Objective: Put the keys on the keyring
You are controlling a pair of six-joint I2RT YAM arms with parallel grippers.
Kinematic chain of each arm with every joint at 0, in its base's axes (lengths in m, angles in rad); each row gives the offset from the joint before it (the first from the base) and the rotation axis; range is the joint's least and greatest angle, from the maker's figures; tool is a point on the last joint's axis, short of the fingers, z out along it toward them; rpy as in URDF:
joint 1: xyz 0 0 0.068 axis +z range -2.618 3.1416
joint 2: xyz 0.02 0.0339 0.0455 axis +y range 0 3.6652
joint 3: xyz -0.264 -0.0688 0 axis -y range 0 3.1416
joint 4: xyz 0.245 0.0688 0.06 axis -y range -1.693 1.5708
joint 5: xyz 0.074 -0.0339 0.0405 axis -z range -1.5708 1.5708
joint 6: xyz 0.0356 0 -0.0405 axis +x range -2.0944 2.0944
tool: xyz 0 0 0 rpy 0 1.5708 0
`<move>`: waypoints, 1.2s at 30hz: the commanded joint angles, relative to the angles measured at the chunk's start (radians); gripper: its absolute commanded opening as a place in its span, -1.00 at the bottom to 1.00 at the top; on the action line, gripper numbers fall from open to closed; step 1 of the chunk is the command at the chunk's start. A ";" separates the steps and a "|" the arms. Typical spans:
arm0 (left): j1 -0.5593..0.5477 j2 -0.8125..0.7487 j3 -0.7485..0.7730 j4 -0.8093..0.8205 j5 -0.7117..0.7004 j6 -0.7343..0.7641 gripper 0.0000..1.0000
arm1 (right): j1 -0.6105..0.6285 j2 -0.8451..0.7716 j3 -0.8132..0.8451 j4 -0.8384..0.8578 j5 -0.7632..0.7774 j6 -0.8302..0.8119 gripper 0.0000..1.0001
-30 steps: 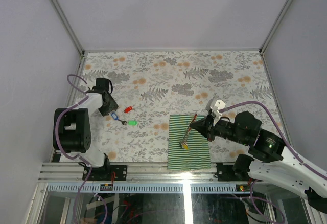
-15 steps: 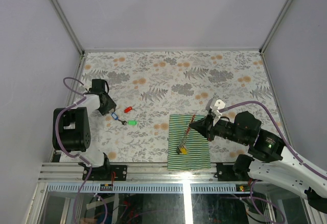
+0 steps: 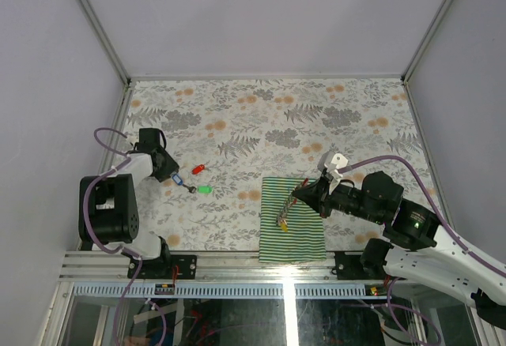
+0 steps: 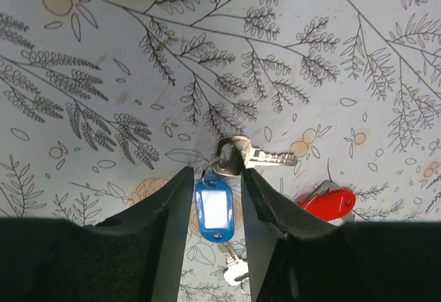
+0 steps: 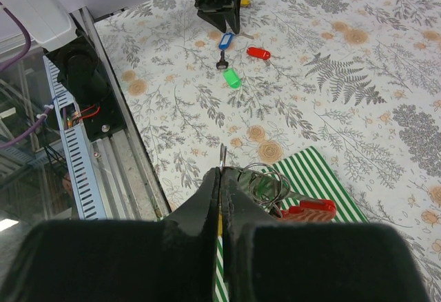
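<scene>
From above, the right gripper [image 3: 303, 193] is pinching the keyring [image 3: 291, 206] over the cloth [image 3: 308, 239], one yellow key [image 3: 283, 224] seemingly hanging on; loose keys [image 3: 204, 189] are waiting near the table's [image 3: 316, 117] left edge. At the left wrist, the left gripper [image 4: 217, 178] is straddling the blue key [image 4: 215, 209], jaws spread. At the right wrist, the fingers are pressing together on the keyring.

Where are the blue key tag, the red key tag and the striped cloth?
blue key tag [image 4: 215, 209], left wrist view, its white label
red key tag [image 4: 329, 203], left wrist view, plastic middle
striped cloth [image 3: 310, 235], top external view, bare right part

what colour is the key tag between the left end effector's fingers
Blue; the tag shows best in the left wrist view.
</scene>
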 commanded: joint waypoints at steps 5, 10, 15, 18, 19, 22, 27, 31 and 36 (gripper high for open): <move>0.005 -0.039 -0.048 0.002 -0.001 -0.018 -0.32 | -0.001 -0.005 0.010 0.105 -0.033 0.016 -1.00; 0.006 -0.022 -0.047 0.015 -0.003 -0.019 -0.60 | -0.001 -0.006 0.011 0.101 -0.034 0.018 -1.00; 0.008 -0.017 -0.039 0.017 -0.025 -0.015 -0.79 | 0.000 -0.012 0.010 0.093 -0.032 0.018 -1.00; 0.009 -0.025 -0.037 0.015 -0.029 -0.012 -0.91 | 0.000 -0.014 0.010 0.089 -0.032 0.018 -1.00; 0.008 -0.029 -0.038 0.015 -0.032 -0.010 -0.96 | 0.000 -0.014 0.008 0.088 -0.032 0.018 -1.00; 0.008 -0.054 -0.042 0.019 -0.029 -0.006 -1.00 | -0.001 -0.017 0.005 0.089 -0.029 0.018 -1.00; 0.006 -0.177 -0.045 0.033 0.021 0.021 -1.00 | -0.001 -0.017 0.005 0.094 -0.015 0.016 -1.00; -0.009 -0.305 -0.040 0.040 0.074 0.048 -1.00 | 0.000 -0.015 0.007 0.101 -0.003 0.006 -1.00; -0.138 -0.415 0.040 -0.002 0.132 0.145 -1.00 | 0.000 -0.019 0.015 0.099 -0.001 -0.034 -1.00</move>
